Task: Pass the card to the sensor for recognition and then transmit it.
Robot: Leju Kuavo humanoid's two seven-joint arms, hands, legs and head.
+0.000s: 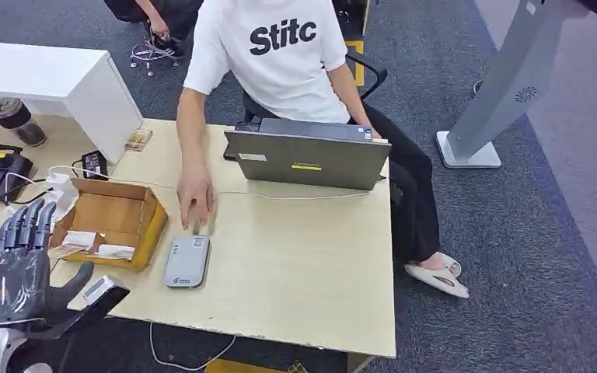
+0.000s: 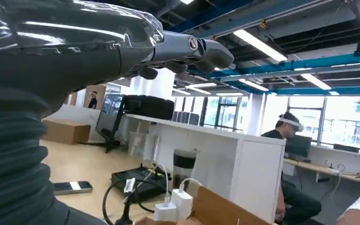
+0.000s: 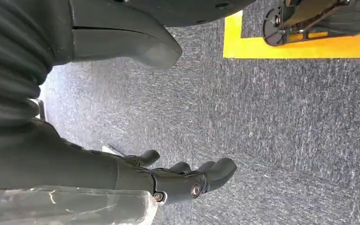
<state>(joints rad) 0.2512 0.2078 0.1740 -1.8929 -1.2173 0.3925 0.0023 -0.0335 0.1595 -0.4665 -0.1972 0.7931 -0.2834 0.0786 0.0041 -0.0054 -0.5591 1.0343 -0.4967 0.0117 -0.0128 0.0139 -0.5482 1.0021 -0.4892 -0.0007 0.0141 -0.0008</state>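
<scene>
The left hand (image 1: 23, 268) hovers with fingers (image 1: 27, 224) apart and empty at the light wooden surface (image 1: 295, 264)'s near left, a person's hand (image 1: 194, 202) just beyond the flat grey card sensor (image 1: 186, 262), while the right hand (image 3: 178, 180) hangs over carpet, fingers loosely apart.

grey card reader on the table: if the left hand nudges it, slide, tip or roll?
Probably slides. The card reader lies flat and low on the smooth wooden table, so tipping or rolling looks unlikely. Its slim casing suggests it is light, so even a soft touch from the left hand may skate or spin it. No cable is visible to restrain it.
</scene>
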